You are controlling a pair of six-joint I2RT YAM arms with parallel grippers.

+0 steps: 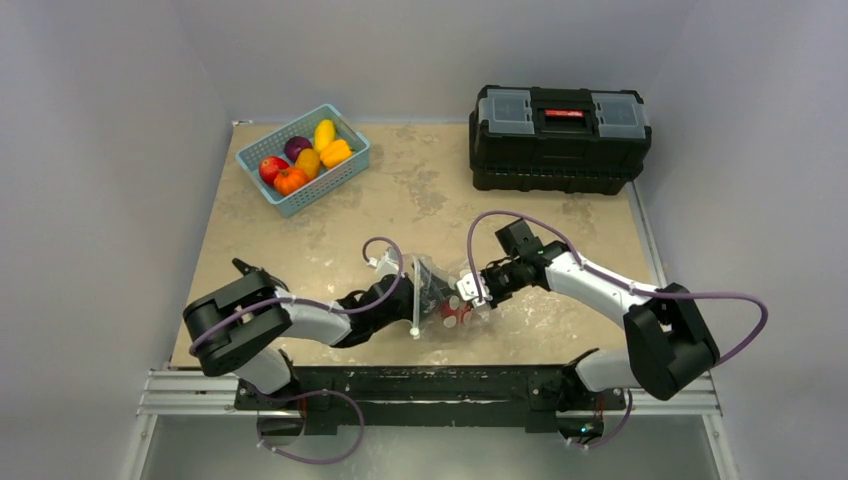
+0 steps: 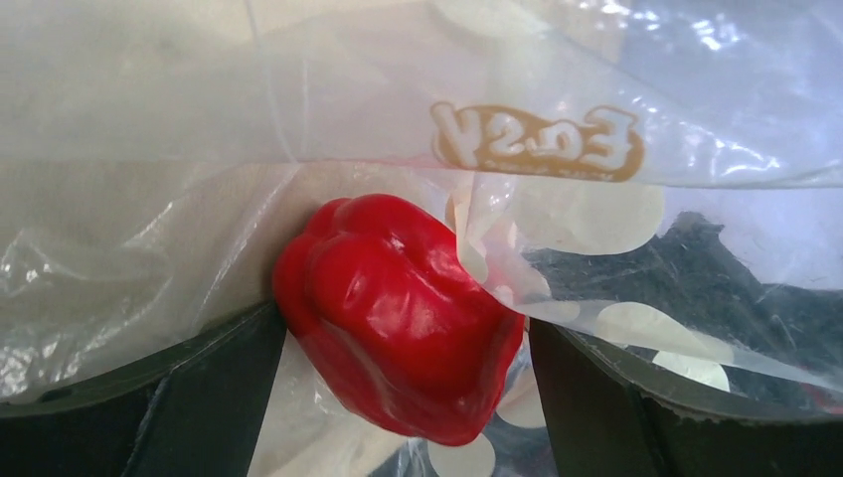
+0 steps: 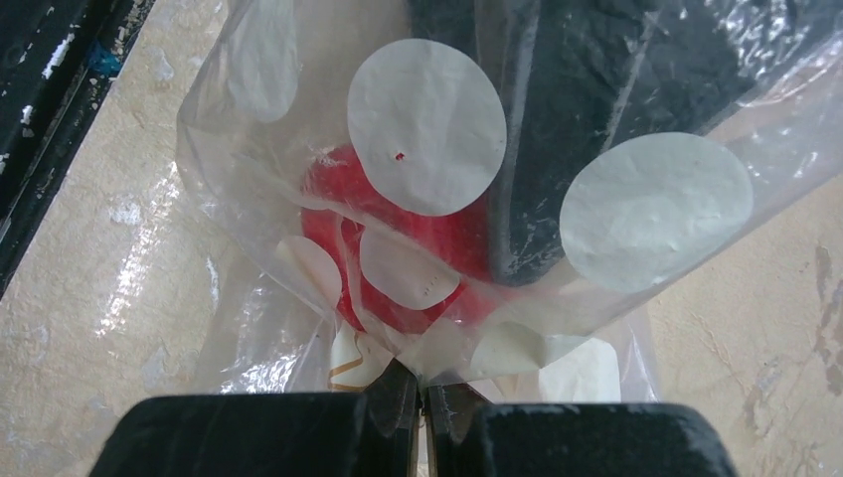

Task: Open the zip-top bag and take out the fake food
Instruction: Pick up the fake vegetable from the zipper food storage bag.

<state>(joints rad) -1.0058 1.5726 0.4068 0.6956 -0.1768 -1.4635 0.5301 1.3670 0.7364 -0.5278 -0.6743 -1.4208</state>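
Observation:
The zip-top bag (image 1: 437, 296), clear with white dots, lies near the table's front edge between both arms. My left gripper (image 2: 406, 397) reaches in through its mouth and stands open. A glossy red pepper (image 2: 398, 308), one piece of the fake food, fills the gap between its dark fingers (image 2: 199, 407). My right gripper (image 3: 422, 390) is shut on a fold of the bag (image 3: 239, 328) at the opposite end. The pepper (image 3: 467, 240) and one left finger (image 3: 567, 119) show through the plastic. From above, the left gripper (image 1: 405, 292) and right gripper (image 1: 468, 290) face each other across the bag.
A light-blue basket (image 1: 345, 172) at the back left holds more fake food (image 1: 300, 165) in red, orange, yellow and purple. A black toolbox (image 1: 558, 137) stands at the back right. The table's front rail (image 1: 430, 380) runs just below the bag.

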